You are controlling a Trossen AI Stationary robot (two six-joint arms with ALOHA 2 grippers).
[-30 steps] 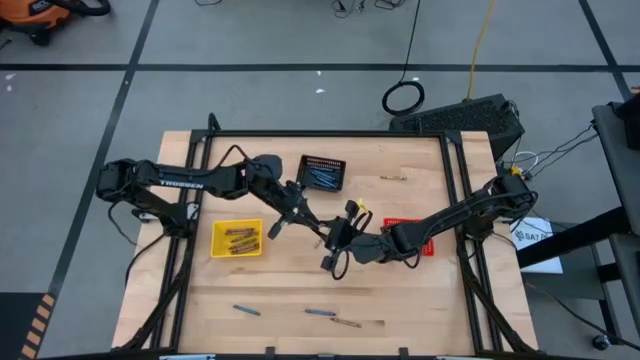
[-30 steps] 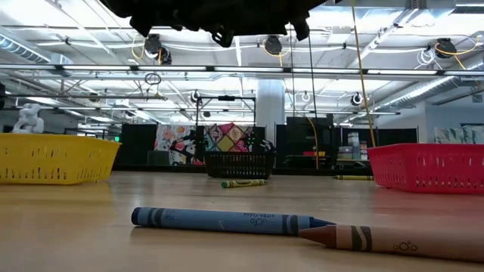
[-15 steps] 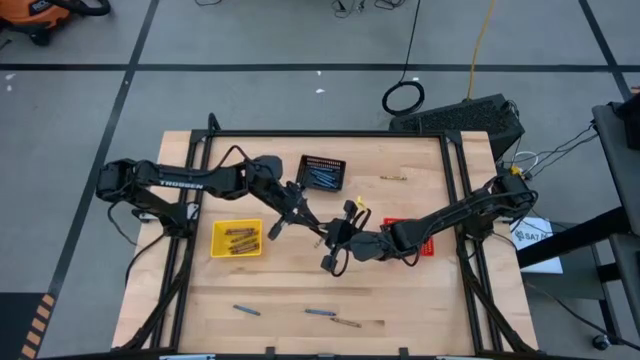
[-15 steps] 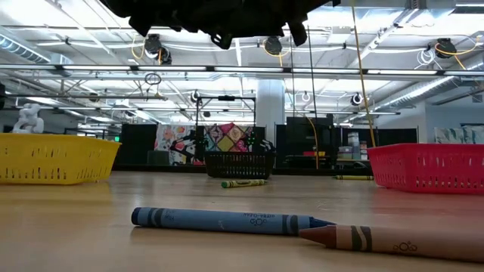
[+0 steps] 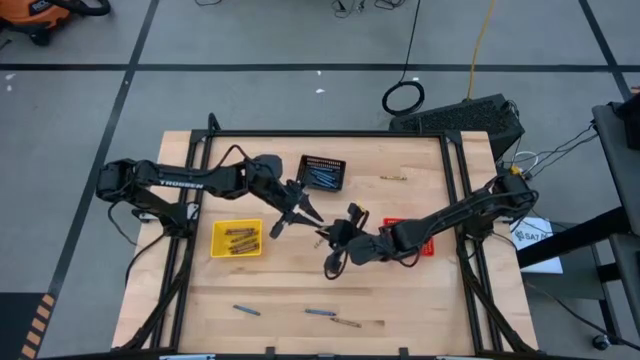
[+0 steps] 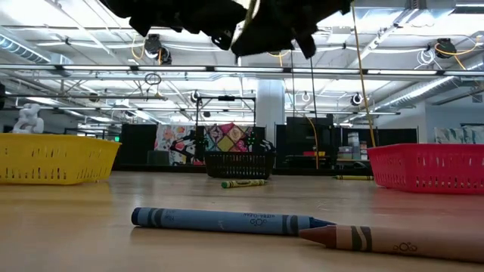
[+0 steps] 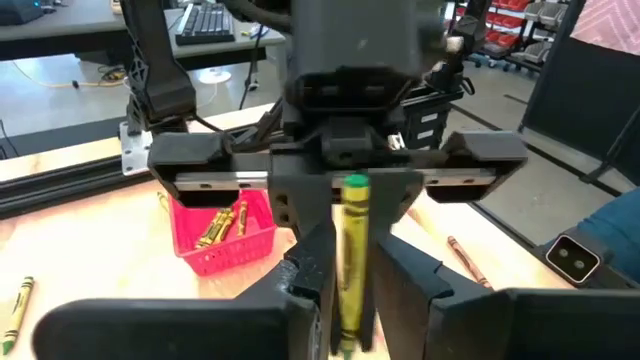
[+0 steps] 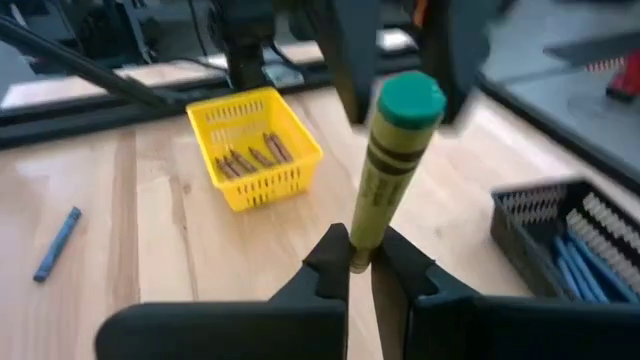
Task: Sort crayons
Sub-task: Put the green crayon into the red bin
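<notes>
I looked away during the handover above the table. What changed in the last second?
The left gripper let go of the olive-yellow crayon and stayed about where it was. The right gripper closed on that crayon and now holds it alone. The yellow basket, red basket and loose crayons on the table stayed put.

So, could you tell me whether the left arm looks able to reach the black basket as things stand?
Probably yes: the left tool stands open and empty beside the black basket, with nothing between them; the right tool now holds the olive-yellow crayon.
</notes>
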